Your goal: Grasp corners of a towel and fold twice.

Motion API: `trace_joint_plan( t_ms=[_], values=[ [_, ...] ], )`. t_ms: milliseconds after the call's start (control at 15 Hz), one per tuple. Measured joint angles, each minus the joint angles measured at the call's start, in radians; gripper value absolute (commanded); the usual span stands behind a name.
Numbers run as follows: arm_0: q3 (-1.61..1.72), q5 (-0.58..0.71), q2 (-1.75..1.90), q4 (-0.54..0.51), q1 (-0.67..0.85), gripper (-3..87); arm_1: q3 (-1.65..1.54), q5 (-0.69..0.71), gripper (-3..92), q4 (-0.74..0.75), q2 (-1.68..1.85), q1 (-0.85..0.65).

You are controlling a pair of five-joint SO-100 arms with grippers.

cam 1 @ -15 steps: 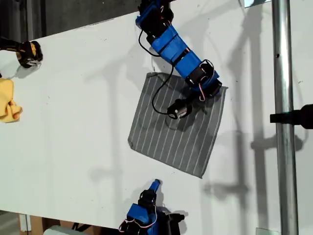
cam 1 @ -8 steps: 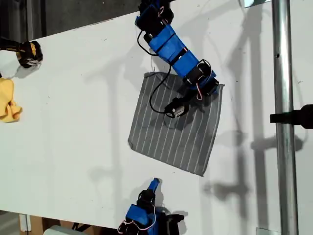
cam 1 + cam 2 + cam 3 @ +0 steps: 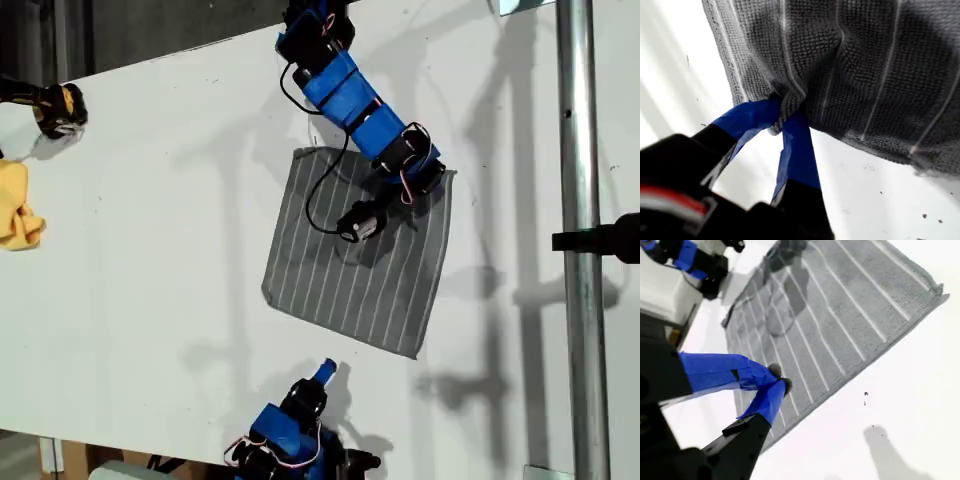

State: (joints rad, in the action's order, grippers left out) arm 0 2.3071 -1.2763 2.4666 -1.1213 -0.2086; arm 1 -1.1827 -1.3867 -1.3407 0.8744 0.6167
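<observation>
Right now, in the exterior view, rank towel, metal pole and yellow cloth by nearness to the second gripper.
1. The towel, just beyond my second gripper.
2. The metal pole, exterior view's right.
3. The yellow cloth, exterior view's left edge.

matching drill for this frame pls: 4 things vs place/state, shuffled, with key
Things:
1. towel
2. yellow cloth
3. my first gripper
4. my second gripper

Places/states:
A. shut on a pinch of the towel's edge
B. at the exterior view's left edge, crumpled
C. shut on nothing, above the table beside the towel
D. spread mostly flat mid-table, grey with white stripes

Pairs: 1-D, 2-B, 3-A, 4-C
</observation>
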Motion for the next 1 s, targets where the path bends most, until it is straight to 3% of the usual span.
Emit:
trace_joint_plan(
  t_ms=[467, 533, 667, 1000],
  values=[
    [-0.419, 0.195, -0.483, -0.055, -0.210, -1.6, 0.000, 0.026, -0.1, -0.006, 0.003, -0.009],
    [-0.477, 0.219, -0.551, -0.080, -0.230, 2.3, 0.000, 0.026, -0.1, -0.006, 0.005, -0.011],
    [-0.512, 0.235, -0.618, -0.130, -0.235, 24.1, 0.000, 0.032, -0.1, -0.008, 0.006, -0.014],
    [-0.540, 0.337, -0.695, -0.186, -0.259, 26.4, 0.000, 0.032, -0.1, -0.012, 0.006, -0.014]
  ],
)
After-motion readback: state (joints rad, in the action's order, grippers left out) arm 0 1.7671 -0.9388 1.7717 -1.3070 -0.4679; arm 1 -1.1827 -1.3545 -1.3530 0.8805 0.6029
